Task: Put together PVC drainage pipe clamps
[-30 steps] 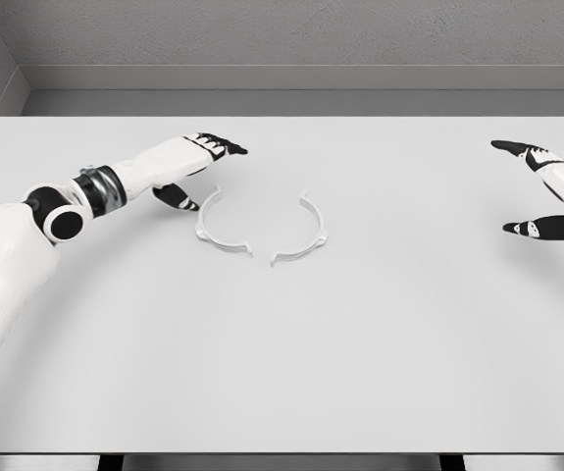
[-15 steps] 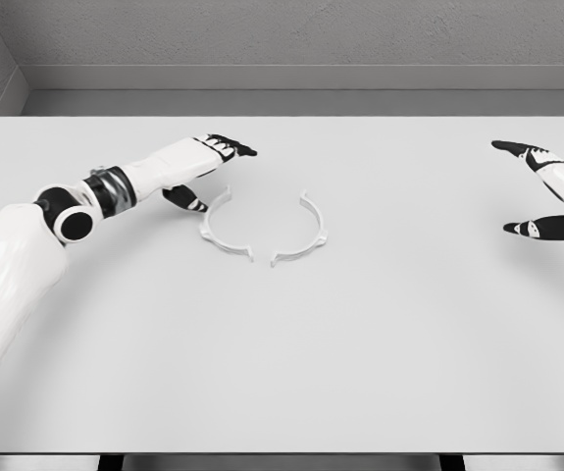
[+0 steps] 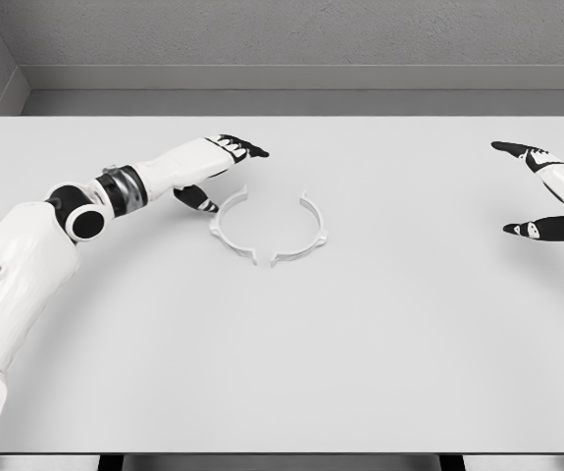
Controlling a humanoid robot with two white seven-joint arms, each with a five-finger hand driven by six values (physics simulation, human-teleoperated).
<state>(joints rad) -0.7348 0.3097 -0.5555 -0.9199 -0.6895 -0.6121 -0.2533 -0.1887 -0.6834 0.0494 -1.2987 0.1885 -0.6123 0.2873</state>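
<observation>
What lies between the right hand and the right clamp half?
Nothing: in the head view, only bare table separates the right hand from the right clamp half.

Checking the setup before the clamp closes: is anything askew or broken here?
Nothing looks damaged. The two clamp halves lie flat on the table, nearly meeting at the near ends, open at the far side. The left robot hand sits beside the left half.

The white right arm is cut off by the picture's right edge just behind the black-fingered right hand (image 3: 541,191); beside the white two-piece ring clamp (image 3: 268,228), contact with the left thumb cannot be told.
</observation>
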